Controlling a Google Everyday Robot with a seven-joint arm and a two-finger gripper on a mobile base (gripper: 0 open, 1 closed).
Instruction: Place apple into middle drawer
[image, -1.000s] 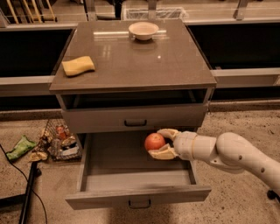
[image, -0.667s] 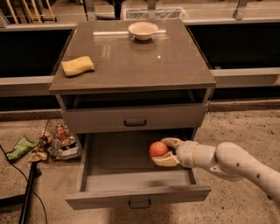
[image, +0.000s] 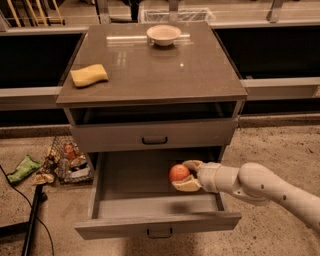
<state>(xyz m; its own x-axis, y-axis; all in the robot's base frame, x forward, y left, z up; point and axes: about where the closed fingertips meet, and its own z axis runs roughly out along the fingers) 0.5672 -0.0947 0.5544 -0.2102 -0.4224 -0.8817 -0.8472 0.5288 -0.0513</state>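
The red-orange apple (image: 178, 173) is held between the fingers of my gripper (image: 186, 175), which reaches in from the right. The gripper is shut on the apple and holds it inside the open middle drawer (image: 150, 227), over the right part of its box, close to the floor of the drawer. The drawer is pulled far out, with a small dark handle on its front. My white arm (image: 260, 187) comes in over the drawer's right wall.
The closed drawer with a dark handle (image: 154, 140) sits one tier higher. On the cabinet top lie a yellow sponge (image: 89, 75) and a cream bowl (image: 163, 34). A wire basket of snacks (image: 67, 160), a green bag (image: 22, 168) and a black cable (image: 30, 220) lie on the floor at left.
My gripper has carried the apple down, deeper into the open drawer. The drawer, sponge and bowl have not moved.
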